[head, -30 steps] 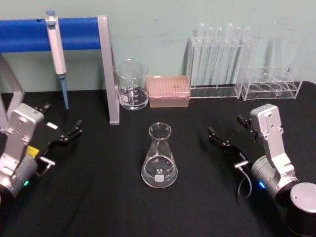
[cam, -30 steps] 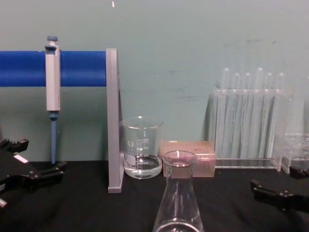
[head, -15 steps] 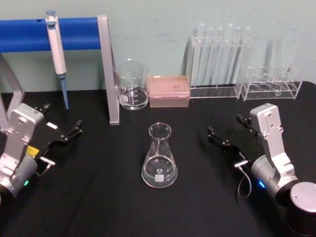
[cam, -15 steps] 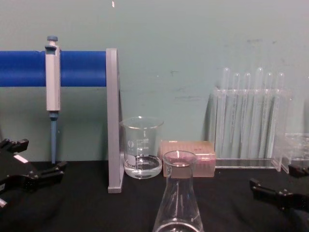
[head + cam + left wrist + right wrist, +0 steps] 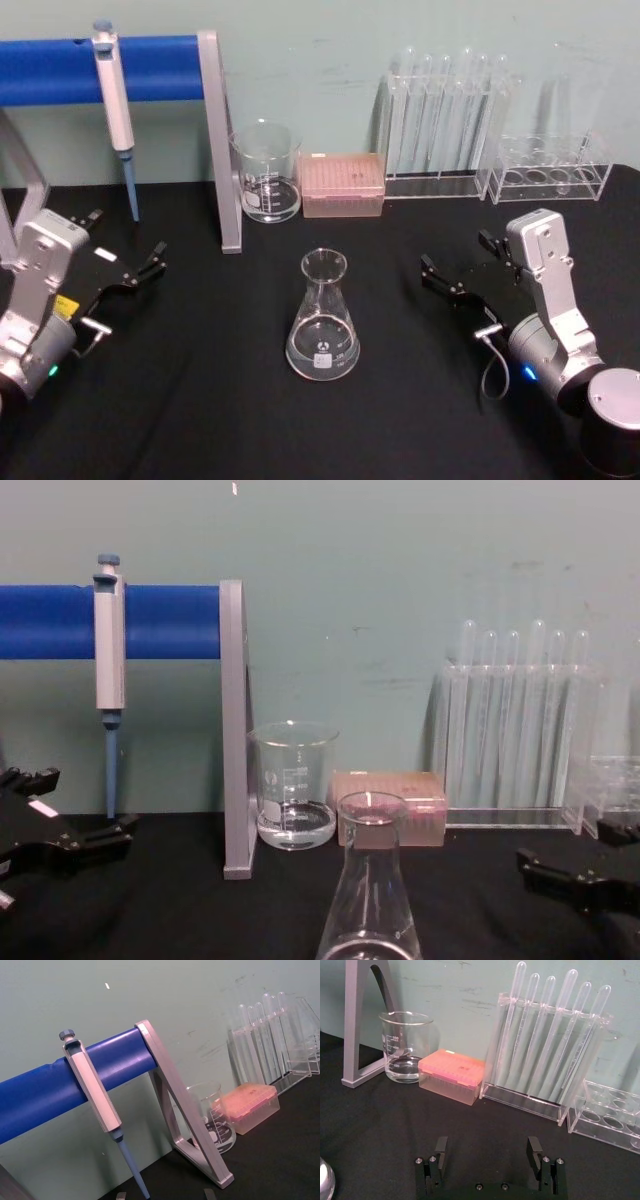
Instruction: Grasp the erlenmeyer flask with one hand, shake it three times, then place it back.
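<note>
Flask: the erlenmeyer flask (image 5: 323,318) stands upright on the black worktop (image 5: 220,400), about in the middle, nearer the front edge than the things at the back. It is see-through glass with a wide round bottom, a thin neck, and a small white mark low on its side. Nothing touches it.

Right pincer: the right pincer (image 5: 460,270) sits low over the right side of the worktop, well apart from the flask. Its two black fingers (image 5: 441,1149) are spread wide with nothing between them. They point toward the middle of the worktop.

Left pincer: the left pincer (image 5: 128,252) sits over the left side of the worktop, also well apart from the flask. Its fingers are spread and hold nothing.

Flask and pincers: the flask is between the two pincers, with bare black worktop on both sides of it.

Back edge: a glass beaker (image 5: 266,172) with a little water stands beside a grey stand leg (image 5: 218,140). A pink box (image 5: 342,184) is just beside the beaker. A clear rack of test tubes (image 5: 442,118) stands further right, and a smaller clear rack (image 5: 548,166) is near the back right corner.

Back left: a pipette (image 5: 116,110) hangs from a blue bar (image 5: 60,68).
</note>
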Controlling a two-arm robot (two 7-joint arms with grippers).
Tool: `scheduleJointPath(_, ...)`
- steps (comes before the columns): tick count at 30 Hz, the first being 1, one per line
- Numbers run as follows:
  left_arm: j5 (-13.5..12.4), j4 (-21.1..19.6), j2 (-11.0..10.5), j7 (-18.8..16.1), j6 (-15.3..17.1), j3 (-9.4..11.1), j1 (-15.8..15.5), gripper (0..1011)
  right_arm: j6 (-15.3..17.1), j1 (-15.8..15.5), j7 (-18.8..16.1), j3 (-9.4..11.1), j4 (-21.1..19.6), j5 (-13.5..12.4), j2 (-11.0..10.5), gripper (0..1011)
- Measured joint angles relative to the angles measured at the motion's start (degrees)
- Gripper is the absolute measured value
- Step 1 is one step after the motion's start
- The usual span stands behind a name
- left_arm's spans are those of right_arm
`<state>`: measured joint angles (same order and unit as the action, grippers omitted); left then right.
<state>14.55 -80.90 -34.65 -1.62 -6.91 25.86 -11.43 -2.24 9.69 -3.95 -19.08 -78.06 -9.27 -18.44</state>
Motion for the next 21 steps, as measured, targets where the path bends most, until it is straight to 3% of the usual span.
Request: scheduleJointPath(21,0.0,0.0,0.0,0.0,0.0,0.0,0.0,1001,-0.01,0.0,0.0,0.0,0.0,-0.02,0.0,1000)
